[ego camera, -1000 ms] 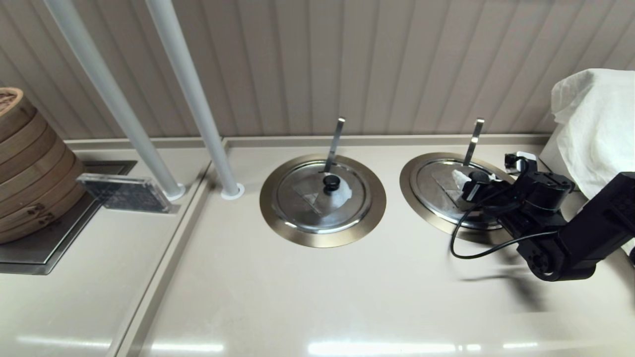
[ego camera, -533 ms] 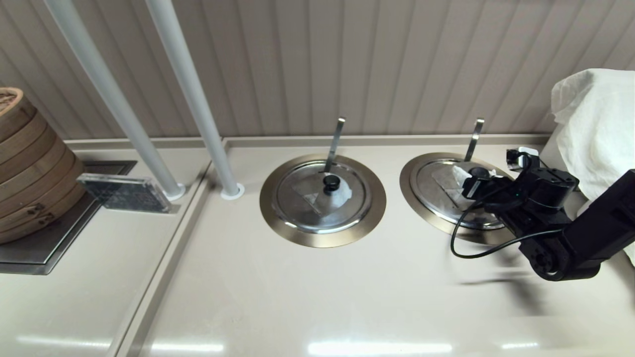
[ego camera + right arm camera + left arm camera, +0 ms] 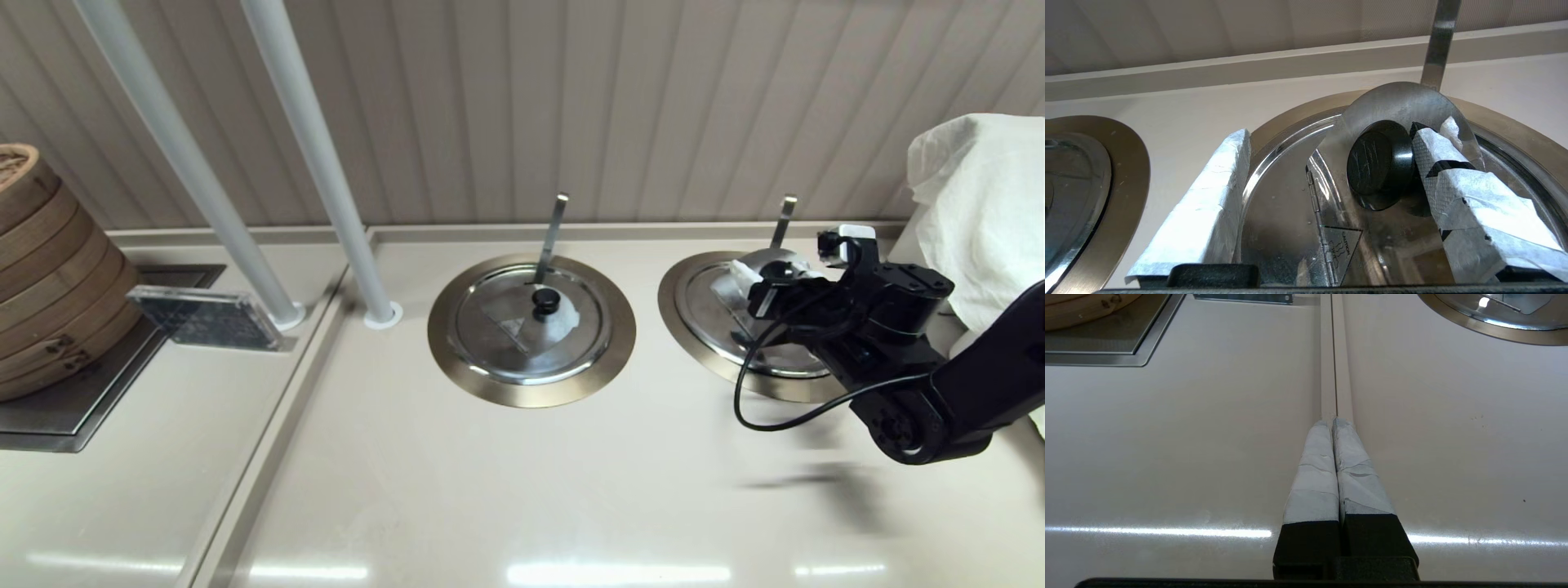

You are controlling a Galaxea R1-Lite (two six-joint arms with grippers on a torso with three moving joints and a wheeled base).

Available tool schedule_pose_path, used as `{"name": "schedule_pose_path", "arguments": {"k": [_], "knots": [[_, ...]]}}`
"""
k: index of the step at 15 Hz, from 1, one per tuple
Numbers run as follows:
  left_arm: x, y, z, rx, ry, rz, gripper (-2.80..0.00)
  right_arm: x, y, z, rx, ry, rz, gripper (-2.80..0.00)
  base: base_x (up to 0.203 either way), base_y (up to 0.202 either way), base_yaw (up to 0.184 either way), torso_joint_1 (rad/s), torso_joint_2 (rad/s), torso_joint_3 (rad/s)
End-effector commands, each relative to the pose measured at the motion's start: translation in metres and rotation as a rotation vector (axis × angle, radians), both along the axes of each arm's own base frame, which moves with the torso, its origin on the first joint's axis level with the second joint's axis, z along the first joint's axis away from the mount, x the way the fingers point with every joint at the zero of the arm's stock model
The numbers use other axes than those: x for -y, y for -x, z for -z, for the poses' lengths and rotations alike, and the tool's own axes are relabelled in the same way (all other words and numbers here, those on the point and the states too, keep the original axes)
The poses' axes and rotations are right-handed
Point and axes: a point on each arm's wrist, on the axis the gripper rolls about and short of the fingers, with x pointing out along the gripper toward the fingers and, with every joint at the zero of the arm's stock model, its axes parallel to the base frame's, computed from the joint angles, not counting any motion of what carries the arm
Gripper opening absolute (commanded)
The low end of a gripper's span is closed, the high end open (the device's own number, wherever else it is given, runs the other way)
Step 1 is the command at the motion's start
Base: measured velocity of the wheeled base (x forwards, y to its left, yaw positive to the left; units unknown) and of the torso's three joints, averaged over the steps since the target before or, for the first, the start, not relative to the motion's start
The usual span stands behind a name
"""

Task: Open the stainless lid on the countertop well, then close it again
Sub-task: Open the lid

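Note:
The stainless lid (image 3: 709,312) sits in the countertop well, ringed by a bronze-tinted flange (image 3: 676,320), at the right of the counter. Its wedge flap (image 3: 1392,102) is tilted up on its hinge, with the black knob (image 3: 1378,163) facing the wrist camera. My right gripper (image 3: 1343,130) is open; one taped finger (image 3: 1457,175) presses against the far side of the knob, while the other finger (image 3: 1208,204) stands clear over the lid's rim. The ladle handle (image 3: 1437,49) rises behind the flap. My left gripper (image 3: 1334,421) is shut and empty, low over the counter seam.
The twin lid (image 3: 506,327), with a whitish patch by its knob, lies in the middle well. Two grey poles (image 3: 326,188) stand at the back left, next to stacked bamboo steamers (image 3: 49,278). A white cloth (image 3: 980,204) hangs at the far right.
My right gripper has risen and shifted toward the back wall, and the flap with its knob has swung up from lying flat. The left arm has not moved.

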Motion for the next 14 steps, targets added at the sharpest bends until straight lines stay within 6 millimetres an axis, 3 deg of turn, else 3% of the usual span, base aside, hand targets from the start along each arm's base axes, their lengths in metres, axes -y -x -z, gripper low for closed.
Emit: {"name": "schedule_pose_path", "arguments": {"k": [1, 14], "knots": [[0.0, 0.0, 0.0, 0.0, 0.001, -0.001, -2.8, -0.008, 0.003, -0.005, 0.017, -0.001, 0.001, 0.0, 0.0, 0.0, 0.0, 0.0, 0.0, 0.0], [0.0, 0.0, 0.0, 0.0, 0.001, -0.001, -2.8, -0.072, 0.025, 0.001, -0.018, -0.003, -0.045, 0.0, 0.0, 0.0, 0.0, 0.0, 0.0, 0.0]]}}
